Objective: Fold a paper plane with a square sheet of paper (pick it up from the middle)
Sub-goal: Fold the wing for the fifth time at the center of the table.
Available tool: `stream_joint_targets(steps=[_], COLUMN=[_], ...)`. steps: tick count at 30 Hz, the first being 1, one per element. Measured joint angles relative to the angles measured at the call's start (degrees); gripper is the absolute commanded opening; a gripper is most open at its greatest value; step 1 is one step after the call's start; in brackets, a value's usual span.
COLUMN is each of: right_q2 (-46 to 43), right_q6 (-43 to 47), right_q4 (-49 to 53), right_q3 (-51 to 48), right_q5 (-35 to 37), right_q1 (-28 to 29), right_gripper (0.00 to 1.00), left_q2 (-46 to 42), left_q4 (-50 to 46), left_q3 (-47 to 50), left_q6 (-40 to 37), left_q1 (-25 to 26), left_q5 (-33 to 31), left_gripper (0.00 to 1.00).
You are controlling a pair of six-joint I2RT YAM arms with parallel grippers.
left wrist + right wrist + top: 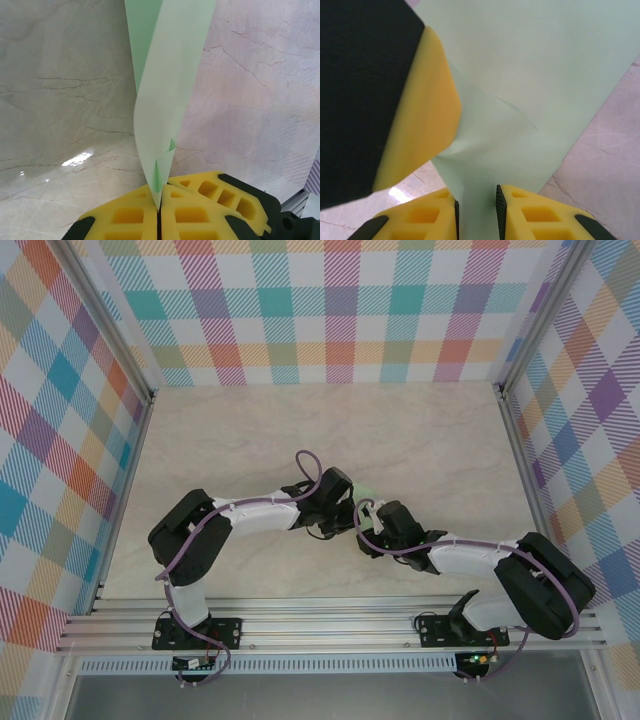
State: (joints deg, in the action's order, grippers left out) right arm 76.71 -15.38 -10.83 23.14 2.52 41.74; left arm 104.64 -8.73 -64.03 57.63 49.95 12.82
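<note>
I'm watching the table point(420, 440): pale beige marble-look top, faint veins, a glossy glare patch point(76, 159), an aluminium rail point(330, 625) along its near edge.

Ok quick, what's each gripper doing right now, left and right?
Left gripper: closed, pinching the green paper.
Right gripper: open, with the green paper running between its fingers, not clamped.

White-black arms point(256, 512), purple cables point(318, 472), yellow fingers point(200, 198)

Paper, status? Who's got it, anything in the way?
Left end effector shut on creased paper. Right end effector open, paper between its jaws. The two crowded close together.
</note>
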Motion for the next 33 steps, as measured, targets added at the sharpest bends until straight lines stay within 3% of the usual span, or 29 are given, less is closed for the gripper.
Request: stream_joint_targets(steps=[10, 18, 20, 29, 33], right_q2=[-0.1, -0.1, -0.1, 0.5, 2.1], right_q6=[0.0, -0.2, -0.3, -1.8, -3.9], right_q4=[0.2, 0.1, 0.1, 0.1, -0.5], right_q3=[0.2, 0.2, 0.3, 0.5, 1.2], right_q5=[-0.2, -0.3, -0.6, -2.9, -5.1], right_q1=[0.0, 0.0, 0.0, 0.0, -0.5], right_gripper=[0.30, 0.19, 0.14, 0.06, 0.05], left_q2=[0.7, 0.8, 0.8, -0.7, -6.0], left_q4=[-0.4, -0.4, -0.4, -2.1, -3.0], left_q3=[-0.7, -0.7, -0.7, -0.5, 1.4], left_q6=[0.0, 0.0, -0.1, -0.3, -0.7], left_q1=[0.0, 0.0, 0.0, -0.3, -0.9], left_q5=[0.0, 0.1, 0.1, -1.4, -3.9], left_gripper=[0.09, 0.11, 0.16, 0.59, 0.63])
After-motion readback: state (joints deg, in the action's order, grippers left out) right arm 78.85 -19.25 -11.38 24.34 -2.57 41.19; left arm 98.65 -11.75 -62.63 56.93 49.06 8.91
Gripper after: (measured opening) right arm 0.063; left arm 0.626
